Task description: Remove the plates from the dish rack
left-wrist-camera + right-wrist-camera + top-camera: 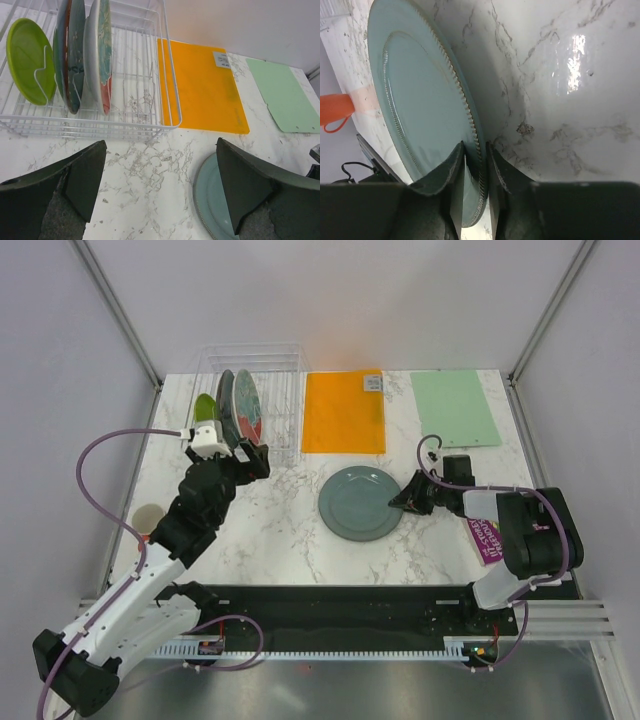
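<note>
The left hand (160, 160) is hanging wide open, empty, by the rack (90, 131) edge. The right hand (476, 152) is sitting around the plate (420, 100) rim; its grip I cannot tell.

Bright even light, white glare on marble tabletop (577, 45)

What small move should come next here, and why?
Probably the right gripper should spread its fingers and back straight off the grey-green plate. The plate lies flat on the table, so it looks delivered, yet the fingers straddle its rim. The left gripper, open, faces the dish rack, where three plates stand waiting.
</note>
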`<state>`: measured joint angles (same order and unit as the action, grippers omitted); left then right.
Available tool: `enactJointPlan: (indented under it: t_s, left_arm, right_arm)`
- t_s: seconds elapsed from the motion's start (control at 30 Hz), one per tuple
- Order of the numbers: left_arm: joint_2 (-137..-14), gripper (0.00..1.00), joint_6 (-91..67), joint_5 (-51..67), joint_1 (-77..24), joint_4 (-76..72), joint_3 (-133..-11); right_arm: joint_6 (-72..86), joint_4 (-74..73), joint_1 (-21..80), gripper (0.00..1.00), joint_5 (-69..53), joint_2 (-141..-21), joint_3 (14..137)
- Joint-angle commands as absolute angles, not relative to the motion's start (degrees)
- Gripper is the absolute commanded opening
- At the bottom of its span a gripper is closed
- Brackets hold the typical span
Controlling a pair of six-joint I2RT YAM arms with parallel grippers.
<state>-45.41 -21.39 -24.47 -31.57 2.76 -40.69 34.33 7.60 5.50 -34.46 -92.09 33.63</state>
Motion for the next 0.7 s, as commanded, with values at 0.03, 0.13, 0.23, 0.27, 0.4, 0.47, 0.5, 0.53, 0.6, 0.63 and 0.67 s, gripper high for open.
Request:
enactJointPlan:
  t_s: [0.03,0.13,0.23,0.27,0.4,0.47,0.5,0.53,0.6,0.63,0.67]
  left_arm:
    - [-45.9,0.99,-18.2,-28.2,-31.5,2.9,-41.0]
    - [-48.6,1.00,-16.7,-30.1,-31.2,2.7,-42.1]
    - [-51.8,1.00,-14.9,-31.5,-30.7,2.6,-44.4]
    - [-54.1,1.00,-13.9,-32.6,-30.4,2.5,-45.1]
    - [-60.3,1.00,-11.3,-34.4,-29.0,0.8,-49.9]
    - [-62.7,1.00,-10.6,-35.7,-27.5,-1.4,-51.8]
    - [-65.5,1.00,-9.8,-35.5,-26.6,-1.7,-54.1]
    - [-66.8,1.00,-9.5,-35.3,-24.7,-1.7,-55.4]
    - [-69.9,1.00,-9.1,-33.9,-22.7,-1.7,-59.6]
    - [-73.1,1.00,-9.1,-33.1,-20.8,-1.5,-60.9]
    - [-74.5,1.00,-9.1,-32.1,-20.1,-1.5,-62.2]
  right_arm:
    - [29.4,3.7,5.6,0.41,-26.9,-92.7,33.6]
    - [27.4,-2.1,5.8,0.55,-23.0,-90.0,35.4]
    - [25.0,-7.6,5.7,0.98,-16.2,-82.8,37.1]
    - [24.1,-8.6,5.8,0.98,-11.0,-81.0,37.5]
    - [20.7,-15.8,5.8,0.98,-1.8,-73.3,39.7]
    - [19.9,-16.9,5.8,0.98,-0.4,-68.2,39.6]
    - [19.7,-16.9,5.7,0.98,0.9,-64.5,39.2]
    - [19.6,-16.9,5.8,0.98,0.9,-62.7,38.9]
    - [19.8,-16.9,5.7,0.98,0.8,-60.0,38.3]
    - [19.8,-17.0,5.8,0.98,0.8,-57.9,38.2]
    - [19.9,-17.1,5.8,0.98,0.4,-57.1,38.2]
